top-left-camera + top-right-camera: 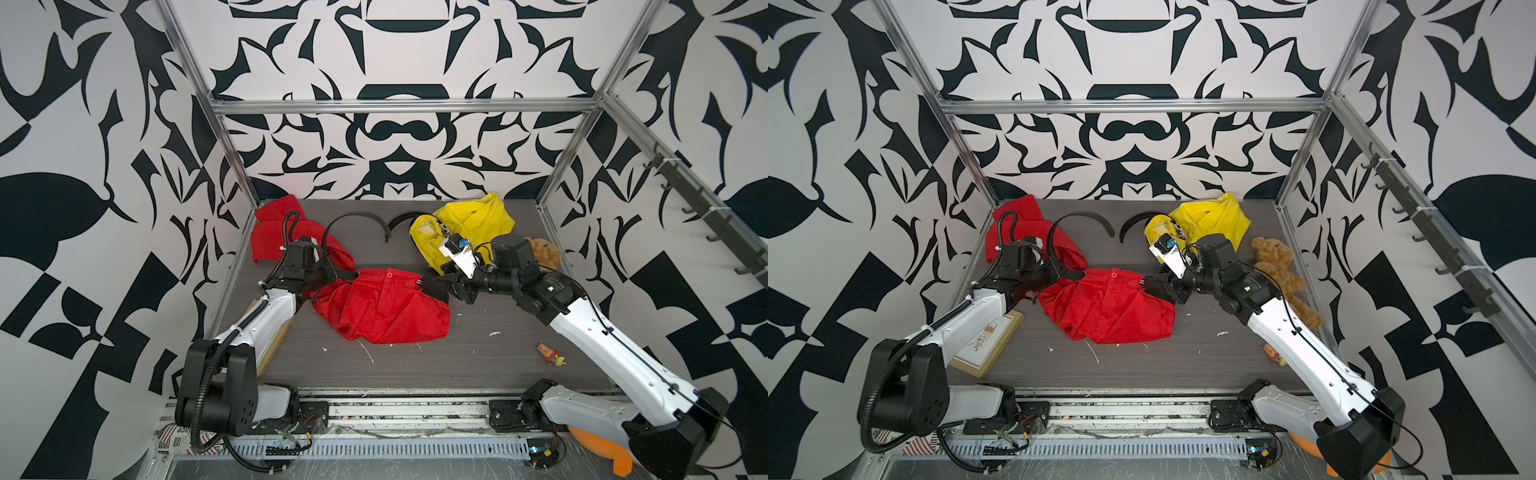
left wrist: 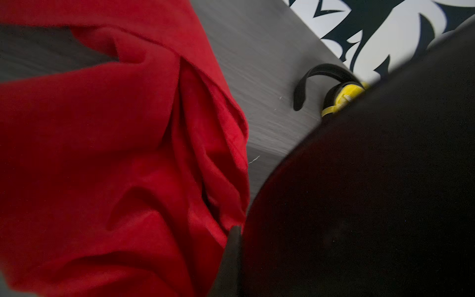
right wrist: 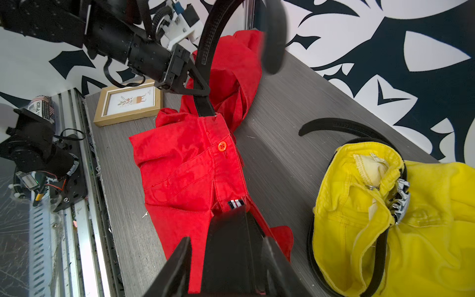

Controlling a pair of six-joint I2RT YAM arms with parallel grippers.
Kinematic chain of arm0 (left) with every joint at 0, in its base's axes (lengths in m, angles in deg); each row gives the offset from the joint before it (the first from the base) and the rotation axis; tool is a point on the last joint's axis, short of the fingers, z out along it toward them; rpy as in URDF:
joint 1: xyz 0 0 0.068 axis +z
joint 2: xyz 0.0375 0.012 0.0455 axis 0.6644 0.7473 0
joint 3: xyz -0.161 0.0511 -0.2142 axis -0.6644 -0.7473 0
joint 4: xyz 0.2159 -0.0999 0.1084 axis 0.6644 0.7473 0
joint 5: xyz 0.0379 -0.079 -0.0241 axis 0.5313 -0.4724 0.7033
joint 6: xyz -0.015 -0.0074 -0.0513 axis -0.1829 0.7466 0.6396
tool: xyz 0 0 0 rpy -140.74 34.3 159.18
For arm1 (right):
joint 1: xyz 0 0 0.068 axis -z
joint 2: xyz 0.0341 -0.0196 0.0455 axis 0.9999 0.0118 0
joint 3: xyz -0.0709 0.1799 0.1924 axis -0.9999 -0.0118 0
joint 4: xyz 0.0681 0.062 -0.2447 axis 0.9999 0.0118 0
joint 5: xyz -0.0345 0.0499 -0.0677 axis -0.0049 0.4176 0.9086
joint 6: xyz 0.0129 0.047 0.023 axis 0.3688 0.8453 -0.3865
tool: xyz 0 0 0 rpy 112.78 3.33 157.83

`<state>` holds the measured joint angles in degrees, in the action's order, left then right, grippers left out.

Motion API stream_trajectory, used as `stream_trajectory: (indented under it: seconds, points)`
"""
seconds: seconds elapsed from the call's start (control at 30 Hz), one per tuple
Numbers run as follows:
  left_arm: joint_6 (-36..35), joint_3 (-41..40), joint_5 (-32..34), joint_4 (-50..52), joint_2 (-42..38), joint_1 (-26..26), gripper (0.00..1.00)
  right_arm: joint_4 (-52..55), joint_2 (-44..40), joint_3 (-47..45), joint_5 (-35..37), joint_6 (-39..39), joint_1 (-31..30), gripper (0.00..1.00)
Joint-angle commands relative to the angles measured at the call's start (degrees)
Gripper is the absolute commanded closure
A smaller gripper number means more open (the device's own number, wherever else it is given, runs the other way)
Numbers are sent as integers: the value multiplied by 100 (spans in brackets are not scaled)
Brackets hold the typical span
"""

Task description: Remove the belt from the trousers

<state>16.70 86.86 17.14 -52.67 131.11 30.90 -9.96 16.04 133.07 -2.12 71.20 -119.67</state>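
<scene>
The red trousers (image 1: 386,307) (image 1: 1113,307) lie crumpled mid-table, waistband and button facing the back wall. A black belt (image 1: 357,215) (image 3: 205,105) leaves the waistband's left end, rises in a loop and arcs back over the table. My left gripper (image 1: 349,275) (image 1: 1077,275) (image 3: 199,88) is shut on the belt just outside the waistband. In the left wrist view the belt fills one side as a dark mass beside red cloth (image 2: 102,154). My right gripper (image 1: 442,286) (image 3: 227,239) is closed on a flat black block, seemingly the belt's buckle end, at the waistband's right end.
Yellow trousers (image 1: 465,232) (image 3: 385,218) with their own black belt and chrome buckle lie at the back right. A teddy bear (image 1: 1279,274) sits behind my right arm. A picture frame (image 1: 988,345) lies under my left arm, a small toy (image 1: 550,355) at front right.
</scene>
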Motion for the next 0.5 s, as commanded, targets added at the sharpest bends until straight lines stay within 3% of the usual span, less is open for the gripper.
stream_trajectory:
  seconds: [0.0, 0.1, 0.23, 0.47]
  points:
    - [-184, 212, 612, 358, -164, -225, 85, 83, -232, 201, 146, 67, 82, 100]
    - [-613, 523, 887, 645, -335, -551, 35, 23, -180, 209, 145, 101, 83, 100]
    - [-989, 949, 865, 1078, -620, -711, 1, -25, -33, 288, 213, 160, 82, 100]
    - [-1762, 1401, 1525, 1676, -1183, -1818, 0, -83, 246, 504, 354, 326, 88, 100]
